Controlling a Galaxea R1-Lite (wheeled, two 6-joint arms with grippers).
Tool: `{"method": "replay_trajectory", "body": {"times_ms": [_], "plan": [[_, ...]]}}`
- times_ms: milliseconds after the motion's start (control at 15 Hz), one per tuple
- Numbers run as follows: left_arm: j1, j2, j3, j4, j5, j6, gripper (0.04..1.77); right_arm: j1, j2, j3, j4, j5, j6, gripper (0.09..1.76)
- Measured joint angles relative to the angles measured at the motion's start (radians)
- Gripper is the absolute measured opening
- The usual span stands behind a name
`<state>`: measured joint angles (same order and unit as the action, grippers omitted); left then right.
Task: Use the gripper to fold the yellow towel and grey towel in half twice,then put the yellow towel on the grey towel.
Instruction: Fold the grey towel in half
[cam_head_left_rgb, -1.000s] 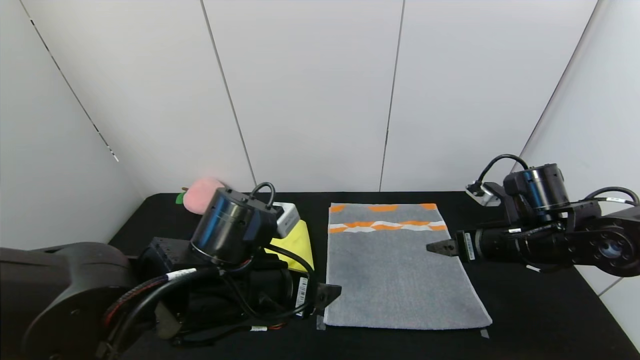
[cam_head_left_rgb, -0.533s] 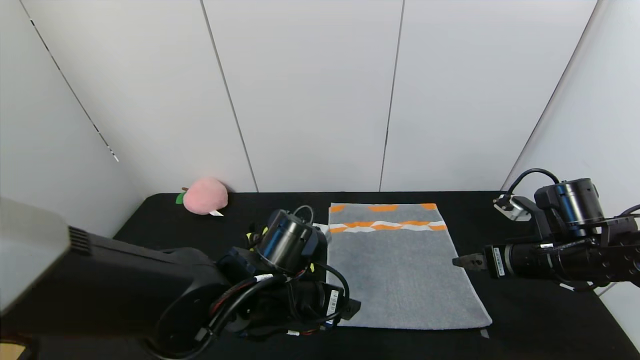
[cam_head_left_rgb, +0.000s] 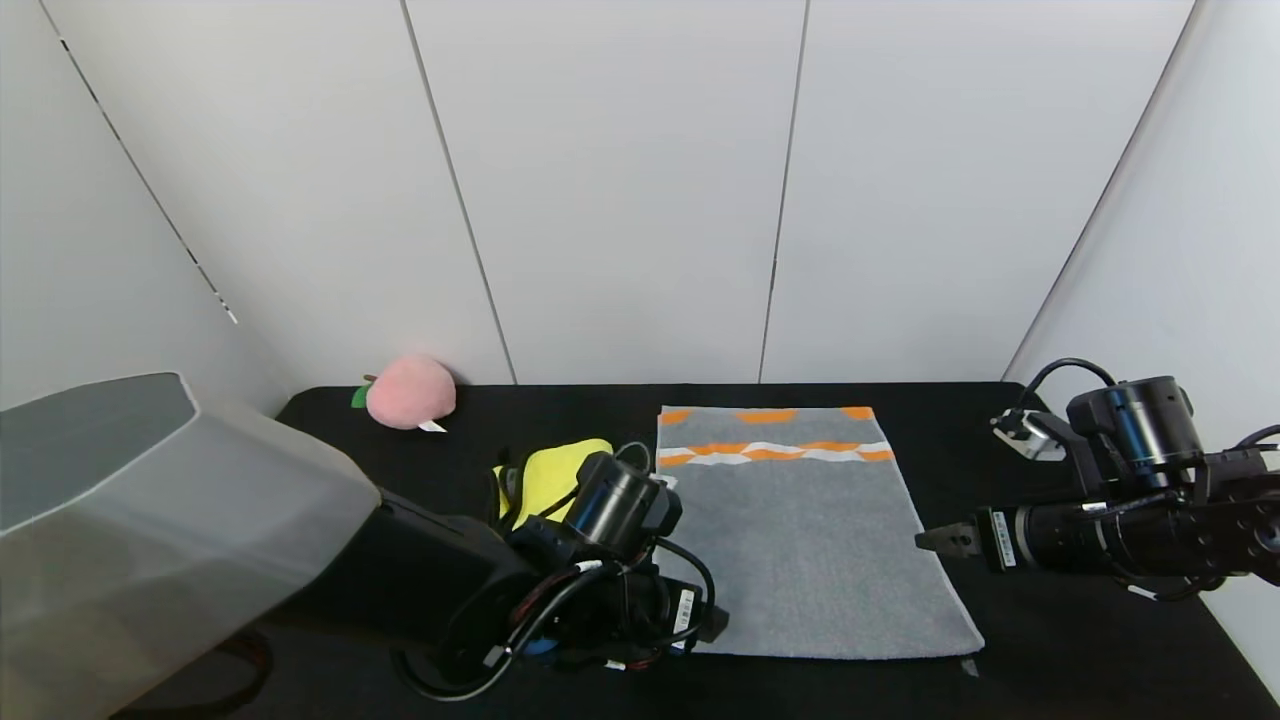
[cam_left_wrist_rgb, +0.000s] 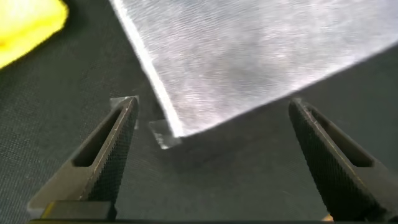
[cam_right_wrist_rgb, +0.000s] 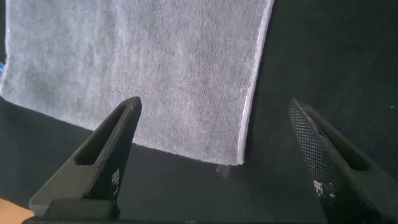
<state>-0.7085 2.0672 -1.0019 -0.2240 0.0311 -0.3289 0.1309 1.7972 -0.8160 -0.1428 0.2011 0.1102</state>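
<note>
Head view | our left gripper gapes at the near-left corner of the flat, unfolded grey towel; right gripper gapes beside its right edge; yellow towel lies rumpled left; no folding done.

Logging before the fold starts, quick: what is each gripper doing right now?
Left gripper: open, empty, over the near left corner of the grey towel.
Right gripper: open, empty, over the towel's near right corner.

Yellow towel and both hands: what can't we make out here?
- Yellow towel: head view, near part hidden behind the left arm; its fold state is unreadable. Left wrist view shows only a corner, cut by the edge.
- Left hand: head view, fingers hidden by its own wrist.
- Right hand: head view, fingers too small to judge.
</note>
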Motion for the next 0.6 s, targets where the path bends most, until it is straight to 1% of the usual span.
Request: {"method": "replay_trajectory", "body": {"times_ms": [400,600], "plan": [[0.037,0.055,0.001,-0.004,-0.002,0.002,1.72,0.000,0.039,0.009,-0.002,-0.001,0.000,1.70],[0.038,0.070,-0.014,-0.006,-0.032,0.002,1.72,0.001,0.051,0.037,-0.005,-0.007,0.000,1.70]]}}
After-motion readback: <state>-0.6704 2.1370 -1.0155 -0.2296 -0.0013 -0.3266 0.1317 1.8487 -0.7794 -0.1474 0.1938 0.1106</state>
